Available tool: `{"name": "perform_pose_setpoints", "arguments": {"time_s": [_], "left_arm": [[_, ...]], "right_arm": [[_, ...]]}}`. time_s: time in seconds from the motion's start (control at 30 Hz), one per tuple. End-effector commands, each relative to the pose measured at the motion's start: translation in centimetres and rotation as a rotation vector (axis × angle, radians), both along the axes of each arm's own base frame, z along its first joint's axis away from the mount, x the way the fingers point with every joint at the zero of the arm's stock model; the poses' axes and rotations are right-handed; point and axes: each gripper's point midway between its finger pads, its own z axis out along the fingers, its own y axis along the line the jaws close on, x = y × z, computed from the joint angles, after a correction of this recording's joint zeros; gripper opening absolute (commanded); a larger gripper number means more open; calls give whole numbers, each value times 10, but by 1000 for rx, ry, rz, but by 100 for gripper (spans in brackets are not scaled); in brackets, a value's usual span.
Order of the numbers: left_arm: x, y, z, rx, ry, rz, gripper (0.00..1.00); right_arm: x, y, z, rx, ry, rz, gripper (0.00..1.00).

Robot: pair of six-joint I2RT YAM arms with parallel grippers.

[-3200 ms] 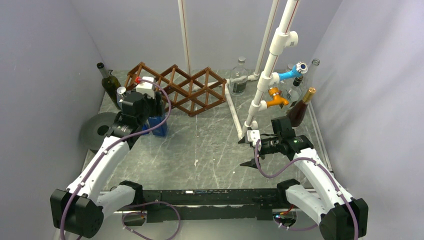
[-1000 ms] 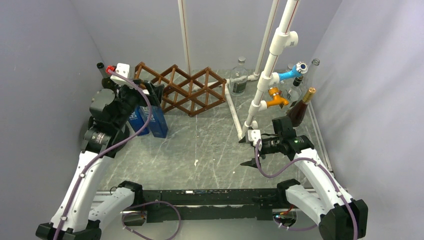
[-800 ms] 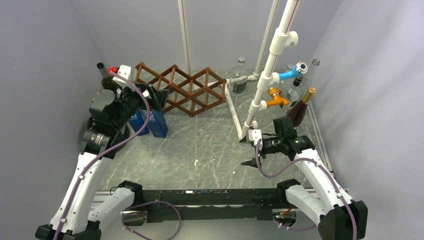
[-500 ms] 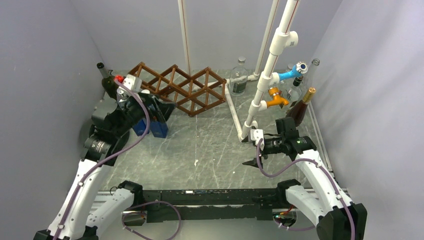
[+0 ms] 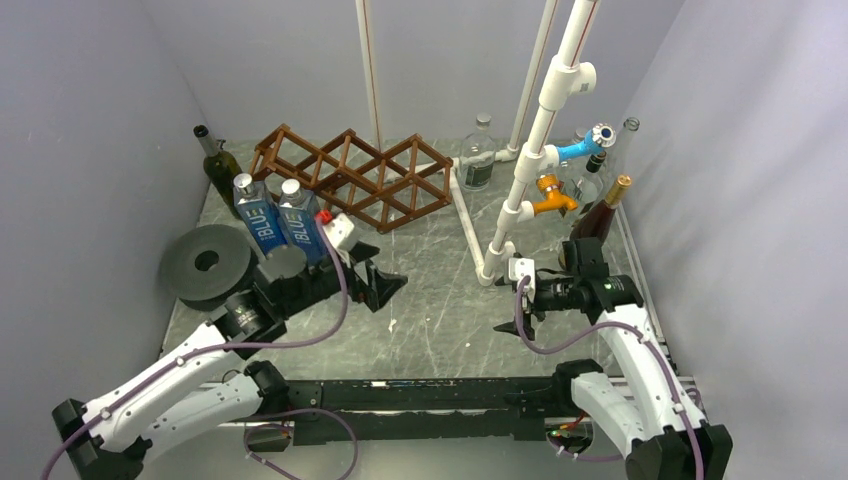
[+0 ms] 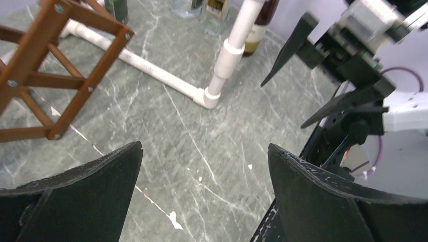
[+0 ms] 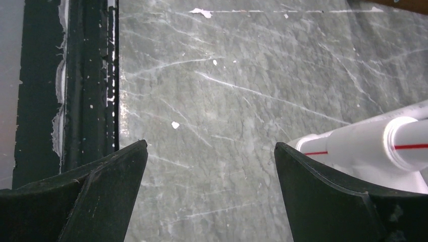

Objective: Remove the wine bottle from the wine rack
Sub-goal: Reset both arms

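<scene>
Two blue bottles (image 5: 262, 222) beside wine rack (image 5: 372, 178), overhead only, left tool (image 6: 204, 149) wide, right tool (image 7: 210, 146) wide

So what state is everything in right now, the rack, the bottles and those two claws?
wine rack: every visible cell empty.
outer blue bottle: upright on the table, off the rack.
inner blue bottle: upright beside it.
green bottle: upright, off the rack.
left tool: open, holding nothing.
right tool: open, holding nothing.
</scene>
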Motion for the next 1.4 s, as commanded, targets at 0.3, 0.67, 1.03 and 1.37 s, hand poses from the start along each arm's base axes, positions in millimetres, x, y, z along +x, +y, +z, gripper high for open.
{"name": "perform_pose_setpoints", "arguments": {"time_s": [0.3,0.67,1.03,1.37], "left_arm": [[-9,11,-15,-42,-92,120,99],[-11,46,34,27,-140,199,99],[2,81,120,85,-253,346,100],[39,133,159,187,-292,556,100]], "right_arm": [[11,-42,18,-163,-67,-307,100],[30,-108,59,-232,-162,-806,100],[54,-176,129,-202,-256,-1270,100],[75,-216,192,-188,-367,-1495,100]]}}
